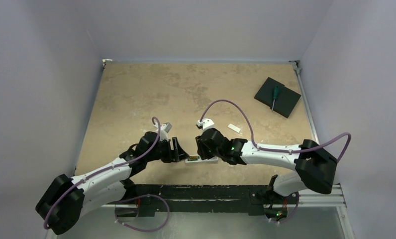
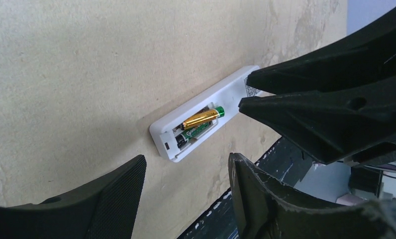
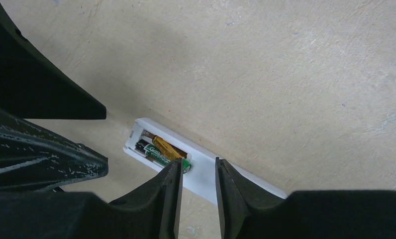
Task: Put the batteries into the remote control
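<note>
The white remote control (image 1: pixel 198 160) lies back-up near the table's front edge, between both grippers. Its battery recess is uncovered. A green-and-black battery (image 2: pixel 198 131) lies in the recess, and a gold battery (image 2: pixel 201 118) rests slanted against it. My left gripper (image 2: pixel 186 160) stands open just short of the remote's recess end, holding nothing. My right gripper (image 3: pixel 197 164) is open a narrow way above the remote's white back (image 3: pixel 206 175), with one fingertip (image 3: pixel 175 168) at the green battery's (image 3: pixel 155 154) end. The gold battery (image 3: pixel 166 148) shows beside it.
A black square pad (image 1: pixel 277 97) with a green-handled screwdriver (image 1: pixel 274 95) sits at the far right. A small white flat piece (image 1: pixel 234 128) lies on the table right of centre. The table's dark front rail (image 2: pixel 265 164) runs just in front of the remote.
</note>
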Tool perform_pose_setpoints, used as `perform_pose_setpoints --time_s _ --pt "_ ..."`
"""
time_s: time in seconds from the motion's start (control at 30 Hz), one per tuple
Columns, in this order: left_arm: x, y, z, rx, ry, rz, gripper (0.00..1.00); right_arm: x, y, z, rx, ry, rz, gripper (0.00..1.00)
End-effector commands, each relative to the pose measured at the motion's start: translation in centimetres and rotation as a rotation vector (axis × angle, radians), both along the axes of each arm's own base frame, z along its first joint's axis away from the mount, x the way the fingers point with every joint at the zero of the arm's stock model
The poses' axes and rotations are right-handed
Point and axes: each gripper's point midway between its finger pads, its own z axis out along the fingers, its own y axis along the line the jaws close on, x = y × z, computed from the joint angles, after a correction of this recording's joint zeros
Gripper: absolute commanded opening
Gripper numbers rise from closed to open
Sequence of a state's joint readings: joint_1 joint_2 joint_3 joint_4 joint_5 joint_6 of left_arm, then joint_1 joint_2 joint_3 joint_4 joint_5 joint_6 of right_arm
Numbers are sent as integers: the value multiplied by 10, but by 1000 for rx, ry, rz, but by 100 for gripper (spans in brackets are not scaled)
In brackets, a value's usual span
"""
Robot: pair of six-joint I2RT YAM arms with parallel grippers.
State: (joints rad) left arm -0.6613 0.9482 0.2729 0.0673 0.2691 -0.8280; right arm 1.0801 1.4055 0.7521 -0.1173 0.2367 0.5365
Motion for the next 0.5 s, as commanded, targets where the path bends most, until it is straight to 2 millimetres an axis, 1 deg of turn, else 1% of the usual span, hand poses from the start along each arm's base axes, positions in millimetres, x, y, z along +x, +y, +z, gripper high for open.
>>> perform_pose_setpoints --time_s 0.0,0.23,0.47 --pt "-1 -9 7 -69 -25 -38 61 7 19 18 74 -8 -21 37" --pt "-3 -9 -3 -72 -4 -45 61 5 22 12 77 16 -25 36" --pt "-3 -11 -6 -83 1 -52 60 3 22 11 82 30 -28 36"
